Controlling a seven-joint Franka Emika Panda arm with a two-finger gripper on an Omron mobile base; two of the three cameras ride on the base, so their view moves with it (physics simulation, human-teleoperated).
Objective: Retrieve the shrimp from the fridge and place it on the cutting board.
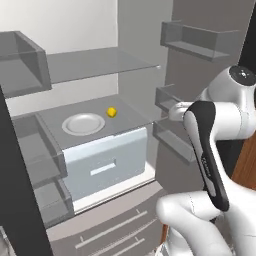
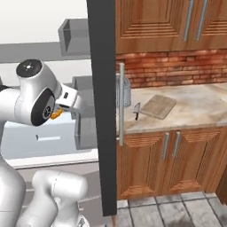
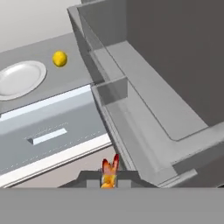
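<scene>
— How far along?

— About halfway, at a guess. In hand view, at 6 o'clock: gripper [image 3: 108, 180] pinched narrow on the shrimp [image 3: 109, 169]. Off the shelf, but not yet out of the open fridge [image 3: 170, 57], close by the door bins.

— And what's left?

— Backing out past the door, swinging round to the counter [image 2: 195, 106], setting down on the board [image 2: 158, 107]. Nothing on the board so far.

— Anything in one view and not another?

— Hand view gives the grasp itself, with the orange tail between the tips. Beyond that the drawer [image 3: 48, 131], then the plate [image 3: 19, 78] at 10 and a yellow ball [image 3: 59, 58] at 11. Right base view gives an orange speck by the wrist and, at 3 o'clock past the door, the board on the counter. Left base view gives plate and ball on the shelf over the drawer, with a glass shelf [image 1: 95, 65] above.
</scene>
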